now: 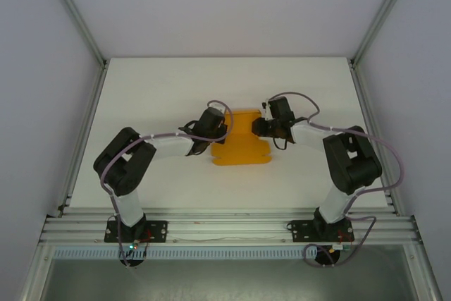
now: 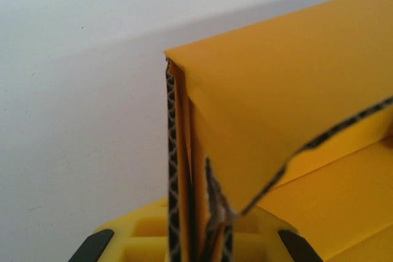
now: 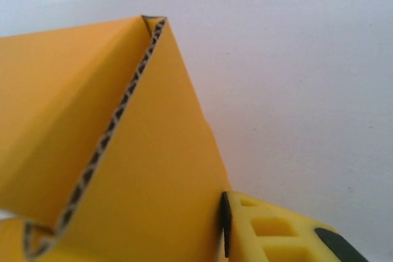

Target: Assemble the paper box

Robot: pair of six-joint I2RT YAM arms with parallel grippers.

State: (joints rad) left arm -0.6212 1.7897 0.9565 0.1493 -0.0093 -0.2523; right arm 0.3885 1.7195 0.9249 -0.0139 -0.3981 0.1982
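Two robot arms meet at an orange paper box (image 1: 239, 149) in the middle of the white worktop (image 1: 169, 89).
The left gripper (image 1: 223, 132) is clamped on a folded-up flap at the box's left side. The right gripper (image 1: 256, 127) has a raised flap against one finger pad (image 3: 225, 225), but I cannot tell whether it grips.
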